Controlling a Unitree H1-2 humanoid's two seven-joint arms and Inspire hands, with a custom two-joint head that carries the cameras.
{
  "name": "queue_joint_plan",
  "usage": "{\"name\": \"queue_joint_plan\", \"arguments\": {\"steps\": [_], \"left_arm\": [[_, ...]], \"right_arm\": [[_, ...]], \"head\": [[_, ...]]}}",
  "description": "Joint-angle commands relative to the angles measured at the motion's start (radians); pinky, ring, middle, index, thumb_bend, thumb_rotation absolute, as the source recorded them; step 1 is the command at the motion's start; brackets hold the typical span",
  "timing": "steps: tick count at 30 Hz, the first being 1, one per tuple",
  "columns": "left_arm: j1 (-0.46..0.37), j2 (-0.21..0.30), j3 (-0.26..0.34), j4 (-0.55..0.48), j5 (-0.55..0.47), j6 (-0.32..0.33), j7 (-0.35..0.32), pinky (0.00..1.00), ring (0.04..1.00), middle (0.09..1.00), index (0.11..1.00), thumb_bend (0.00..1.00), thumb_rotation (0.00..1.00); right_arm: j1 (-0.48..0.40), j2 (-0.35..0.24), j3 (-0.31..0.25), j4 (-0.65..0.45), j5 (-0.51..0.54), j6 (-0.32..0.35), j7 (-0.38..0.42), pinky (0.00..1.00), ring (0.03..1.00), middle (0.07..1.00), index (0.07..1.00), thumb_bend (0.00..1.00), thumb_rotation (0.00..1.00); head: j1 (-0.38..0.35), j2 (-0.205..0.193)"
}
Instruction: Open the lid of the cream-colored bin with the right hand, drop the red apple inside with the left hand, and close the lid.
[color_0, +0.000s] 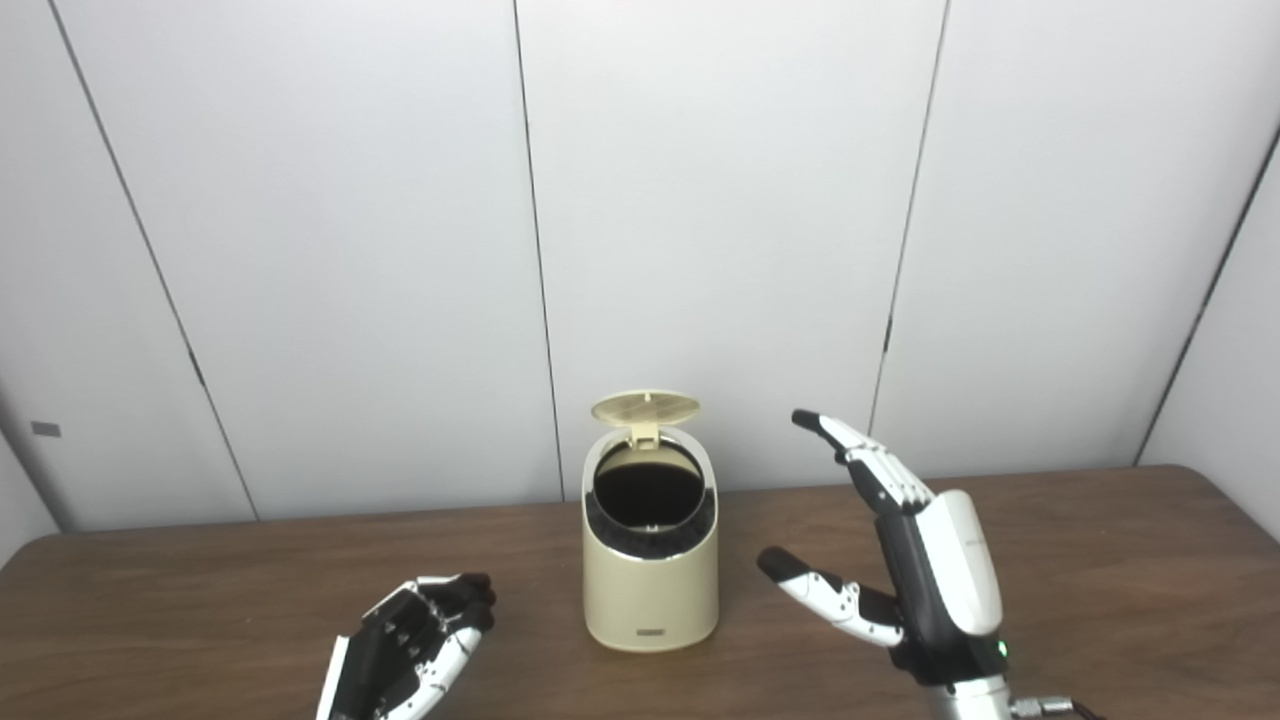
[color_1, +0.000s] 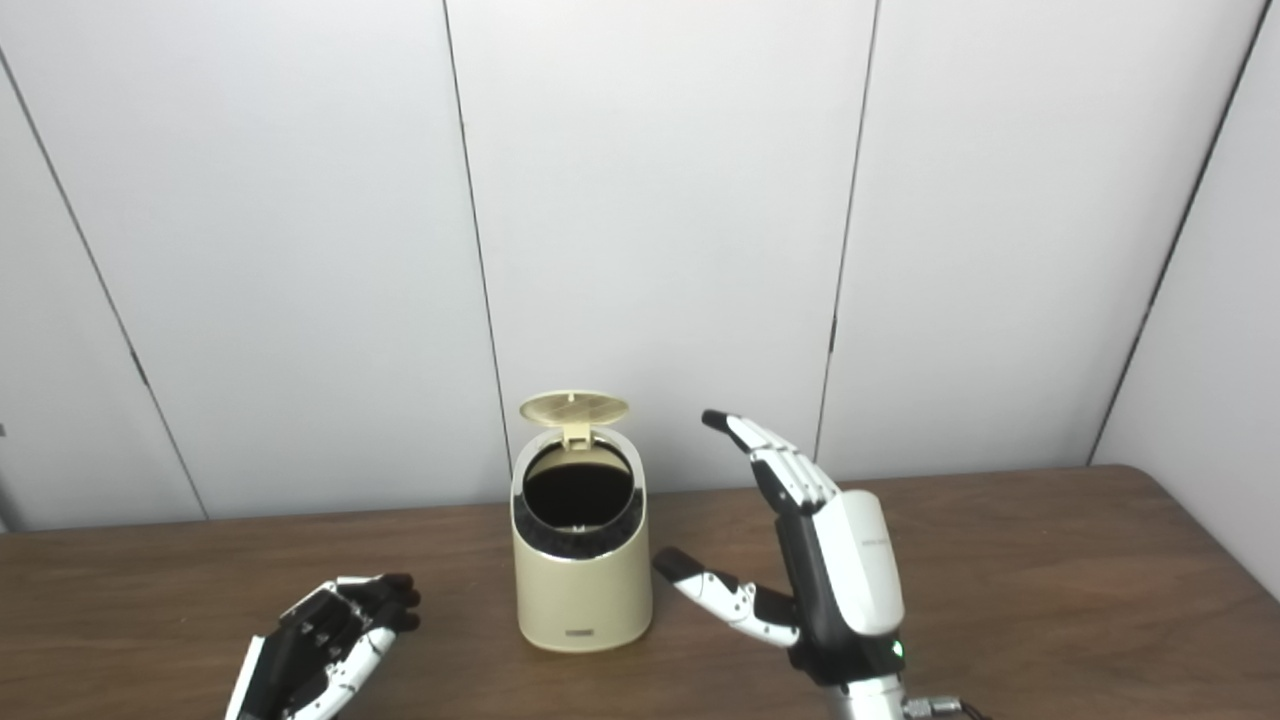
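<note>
The cream-colored bin (color_0: 650, 580) stands upright on the brown table (color_0: 1100, 560), near its middle. Its round lid (color_0: 645, 408) is up, hinged at the back, and the dark inside shows. No red apple is in view; I cannot see to the bottom of the bin. My right hand (color_0: 920, 560) is open and empty, raised to the right of the bin, fingers pointing up and thumb reaching toward the bin's side without touching it. My left hand (color_0: 415, 645) lies low at the front left, palm facing inward, fingers loosely curled, holding nothing.
White wall panels stand right behind the table's far edge. The table's right end (color_1: 1200, 560) and its left end bear nothing that I can see.
</note>
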Motion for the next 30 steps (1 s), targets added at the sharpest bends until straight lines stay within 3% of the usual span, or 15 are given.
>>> {"name": "queue_joint_plan", "arguments": {"steps": [1,8,9,10,12,16,21,30], "left_arm": [[-0.025,-0.001,-0.004,0.014,0.043,-0.062,0.012,0.64,0.665,0.654,0.497,0.49,0.09],[-0.039,-0.015,-0.012,0.127,0.074,-0.105,0.021,0.67,0.685,0.672,0.497,0.49,0.08],[-0.042,-0.017,-0.012,0.139,0.075,-0.105,0.023,0.69,0.693,0.680,0.599,0.47,0.28],[-0.044,-0.017,-0.012,0.148,0.077,-0.104,0.024,0.70,0.699,0.684,0.641,0.46,0.37],[-0.047,-0.020,-0.015,0.161,0.081,-0.109,0.025,0.70,0.700,0.684,0.663,0.43,0.41],[-0.048,-0.025,-0.020,0.168,0.091,-0.110,0.027,0.69,0.687,0.674,0.664,0.37,0.38],[-0.051,-0.027,-0.025,0.171,0.086,-0.094,0.018,0.67,0.685,0.678,0.662,0.40,0.44],[-0.042,-0.034,-0.029,0.144,0.088,-0.065,0.016,0.67,0.687,0.672,0.645,0.42,0.46]], "right_arm": [[-0.057,-0.009,-0.010,-0.056,-0.005,0.024,0.042,0.73,0.837,0.860,0.856,0.57,0.86],[-0.154,-0.022,-0.005,-0.109,-0.065,0.126,0.192,0.76,0.861,0.874,0.869,0.67,0.92],[-0.169,-0.023,-0.002,-0.115,-0.079,0.142,0.214,0.77,0.870,0.879,0.874,0.68,0.93],[-0.181,-0.026,0.001,-0.118,-0.089,0.151,0.231,0.78,0.875,0.881,0.875,0.68,0.92],[-0.208,-0.034,0.007,-0.121,-0.107,0.169,0.271,0.80,0.887,0.885,0.875,0.68,0.91],[-0.272,-0.056,0.029,-0.117,-0.164,0.236,0.397,0.80,0.908,0.892,0.879,0.71,0.94],[-0.353,-0.069,0.065,-0.076,-0.241,0.357,0.589,0.81,0.906,0.893,0.872,0.77,0.92],[-0.421,-0.071,0.108,0.079,-0.263,0.424,0.673,0.79,0.892,0.894,0.868,0.83,0.91]], "head": [[-0.001,-0.001],[0.004,0.000],[0.004,0.000],[0.006,0.000],[0.008,0.001],[0.012,0.001],[0.014,-0.003],[0.018,-0.002]]}}
